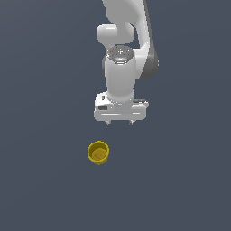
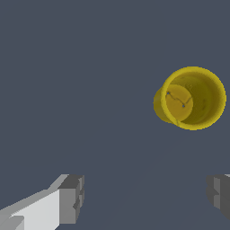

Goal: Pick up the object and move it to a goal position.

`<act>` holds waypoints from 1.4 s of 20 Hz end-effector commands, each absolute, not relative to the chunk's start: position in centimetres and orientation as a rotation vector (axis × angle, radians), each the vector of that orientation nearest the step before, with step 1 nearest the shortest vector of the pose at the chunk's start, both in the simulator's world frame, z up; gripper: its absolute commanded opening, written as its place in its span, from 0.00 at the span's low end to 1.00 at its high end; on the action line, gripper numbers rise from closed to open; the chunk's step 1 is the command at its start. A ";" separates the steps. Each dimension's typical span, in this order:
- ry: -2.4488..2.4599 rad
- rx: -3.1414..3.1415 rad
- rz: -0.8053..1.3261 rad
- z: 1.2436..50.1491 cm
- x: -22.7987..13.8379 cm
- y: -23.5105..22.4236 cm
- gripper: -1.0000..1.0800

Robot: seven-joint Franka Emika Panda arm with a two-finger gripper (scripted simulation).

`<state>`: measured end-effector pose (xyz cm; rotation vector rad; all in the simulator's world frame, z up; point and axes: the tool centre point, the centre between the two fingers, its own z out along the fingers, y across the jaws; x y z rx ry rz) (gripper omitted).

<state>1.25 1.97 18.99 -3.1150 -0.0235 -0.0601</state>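
Observation:
The small yellow round cup (image 1: 98, 152) stands upright on the dark floor, hollow side up, below and toward the exterior view's left of my gripper. My white gripper (image 1: 119, 122) hangs above the floor, pointing down, its two short fingertips spread apart and empty. In the wrist view the cup (image 2: 193, 99) shows its thick rim and hollow inside, away from the gap between my grey fingertips (image 2: 72, 197), which stand wide apart. The gripper (image 2: 146, 195) holds nothing and does not touch the cup.
The plain dark grey floor (image 1: 180, 180) extends all around the cup. The white arm (image 1: 124, 27) rises above the gripper toward the top of the exterior view.

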 end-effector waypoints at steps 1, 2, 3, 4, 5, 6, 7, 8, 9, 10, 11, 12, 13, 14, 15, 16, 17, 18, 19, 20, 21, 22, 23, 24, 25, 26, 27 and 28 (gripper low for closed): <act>-0.024 -3.115 -0.060 19.0 1.3 2.0 0.62; -0.024 -3.115 -0.060 19.0 1.3 2.0 0.62; -0.026 -3.116 -0.061 19.1 1.2 2.0 0.62; -0.028 -3.117 -0.063 19.1 1.2 2.1 0.62; -0.032 -3.119 -0.065 19.2 1.2 2.1 0.62; -0.034 -3.120 -0.067 19.4 1.2 2.2 0.62; -0.035 -3.121 -0.068 19.4 1.2 2.2 0.62; -0.035 -3.121 -0.068 19.4 1.2 2.3 0.62; -0.035 -3.121 -0.068 19.4 1.2 2.3 0.62; -0.035 -3.121 -0.068 19.4 1.2 2.2 0.62; -0.039 -3.122 -0.068 19.4 1.2 2.2 0.62; -0.045 -3.122 -0.068 19.4 1.2 2.2 0.62; -0.054 -3.124 -0.068 19.3 1.3 2.1 0.62; -0.064 -3.125 -0.067 19.2 1.3 2.0 0.62; -0.077 -3.127 -0.066 19.1 1.4 2.0 0.62; -0.092 -3.128 -0.066 19.0 1.5 1.9 0.62; -0.109 -3.130 -0.065 18.8 1.6 1.8 0.62; -0.128 -3.132 -0.064 18.7 1.7 1.6 0.62; -0.150 -3.135 -0.062 18.5 1.8 1.5 0.62; -0.174 -3.137 -0.061 18.3 2.0 1.3 0.62; -0.200 -3.139 -0.059 18.0 2.1 1.2 0.62; -0.229 -3.141 -0.057 17.8 2.3 1.0 0.62; -0.260 -3.143 -0.055 17.5 2.4 0.8 0.62; -0.293 -3.144 -0.052 17.2 2.6 0.6 0.62; -0.329 -3.146 -0.049 16.9 2.8 0.3 0.62; -0.367 -3.146 -0.046 16.6 3.0 0.1 0.62; -0.408 -3.147 -0.042 16.2 3.2 -0.2 0.62; -0.452 -3.146 -0.038 15.8 3.4 -0.5 0.62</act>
